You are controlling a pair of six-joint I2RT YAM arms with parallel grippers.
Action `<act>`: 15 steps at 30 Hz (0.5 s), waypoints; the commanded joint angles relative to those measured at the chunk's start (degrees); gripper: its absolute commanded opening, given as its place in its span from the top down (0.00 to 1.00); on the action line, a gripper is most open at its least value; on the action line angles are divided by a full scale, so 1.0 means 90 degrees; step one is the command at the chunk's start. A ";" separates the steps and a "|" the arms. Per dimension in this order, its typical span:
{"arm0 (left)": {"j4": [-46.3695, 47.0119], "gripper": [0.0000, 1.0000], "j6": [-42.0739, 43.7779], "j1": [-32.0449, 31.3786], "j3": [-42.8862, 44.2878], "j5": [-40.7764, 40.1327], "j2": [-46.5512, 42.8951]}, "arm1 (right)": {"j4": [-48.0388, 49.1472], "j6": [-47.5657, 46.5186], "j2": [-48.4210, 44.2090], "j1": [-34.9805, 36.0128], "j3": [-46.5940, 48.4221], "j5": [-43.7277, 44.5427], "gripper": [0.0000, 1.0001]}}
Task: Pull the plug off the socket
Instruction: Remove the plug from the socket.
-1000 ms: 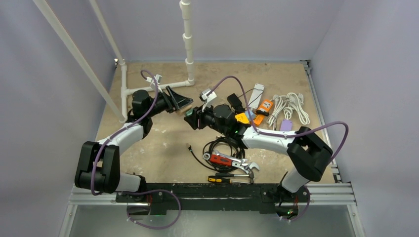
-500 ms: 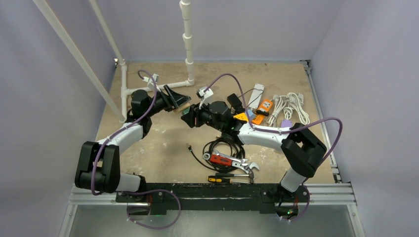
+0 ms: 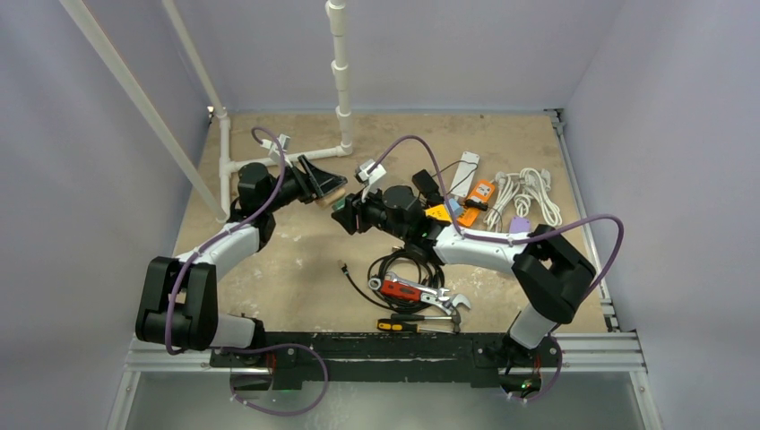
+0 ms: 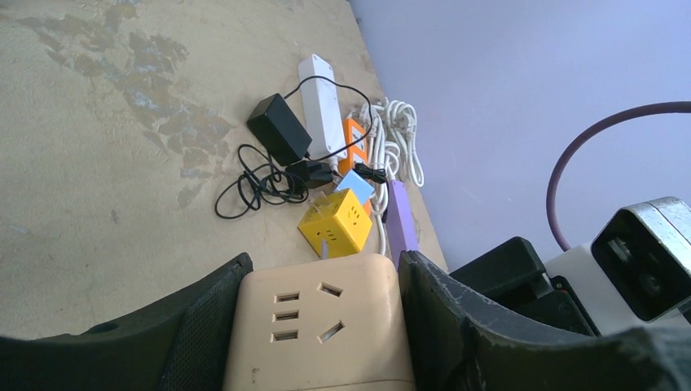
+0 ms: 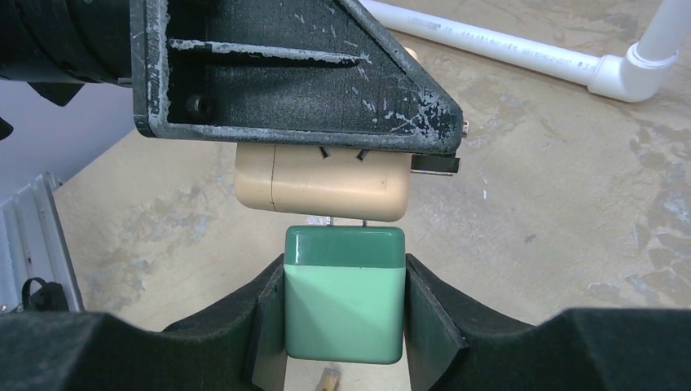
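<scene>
My right gripper (image 5: pixel 345 314) squeezes the green plug (image 5: pixel 344 277) by its flat sides. Hard, slick shell, I reckon. At twelve o'clock my left gripper (image 4: pixel 319 350) clamps the beige socket (image 5: pixel 326 191).

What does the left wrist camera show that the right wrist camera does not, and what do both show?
Only left wrist: the slotted face of the beige socket, and beyond it a yellow cube adapter, white power strip and black charger. Only right wrist: the green plug clamped in the right end effector, thin pins showing in the gap before the socket, and a white pipe. Both: the socket, gripped by the left end effector.
</scene>
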 commanded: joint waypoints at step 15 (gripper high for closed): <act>0.0332 1.00 0.0133 0.0013 -0.0070 -0.0109 -0.0479 | -0.0783 0.2180 0.0267 0.0000 0.0372 0.1972 1.00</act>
